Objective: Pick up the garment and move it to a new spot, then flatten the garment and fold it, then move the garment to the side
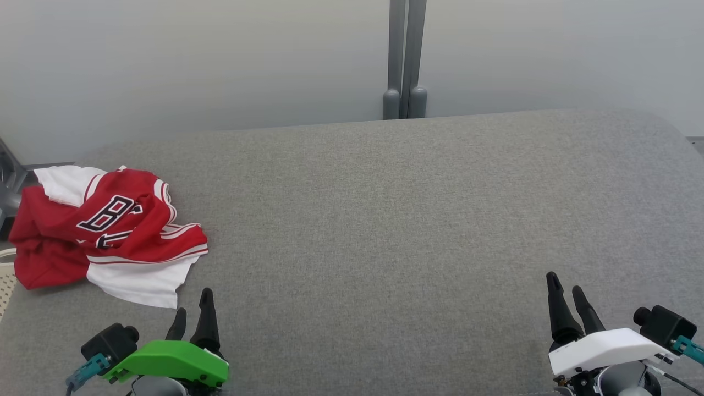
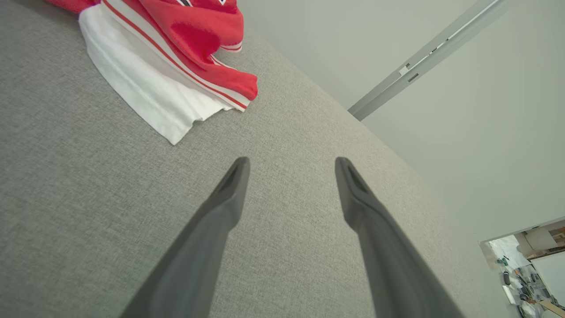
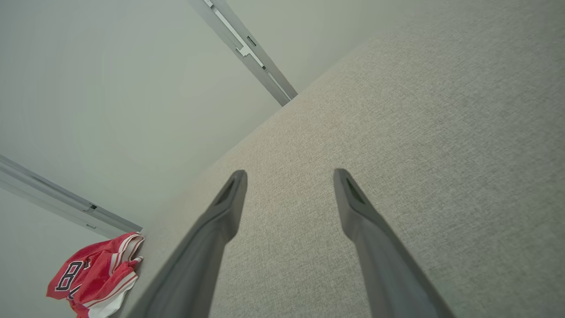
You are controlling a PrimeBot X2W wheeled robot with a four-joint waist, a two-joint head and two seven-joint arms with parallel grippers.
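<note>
A crumpled red and white garment (image 1: 110, 231) with dark letters lies at the far left of the grey table (image 1: 385, 220), partly over its left edge. Its white hem and red stripes show in the left wrist view (image 2: 176, 57), and it appears small at the lower left of the right wrist view (image 3: 95, 274). My left gripper (image 1: 192, 308) hovers just below and right of the garment, open and empty, jaws wide in its wrist view (image 2: 291, 165). My right gripper (image 1: 566, 286) stands open at the lower right, far from the garment, nothing between its fingers (image 3: 289, 176).
A grey post (image 1: 405, 60) rises against the pale wall behind the table's far edge. A perforated pale object (image 1: 6, 275) and dark metal frame (image 1: 8, 181) sit off the table's left edge. Grey fabric stretches from the garment to the right side.
</note>
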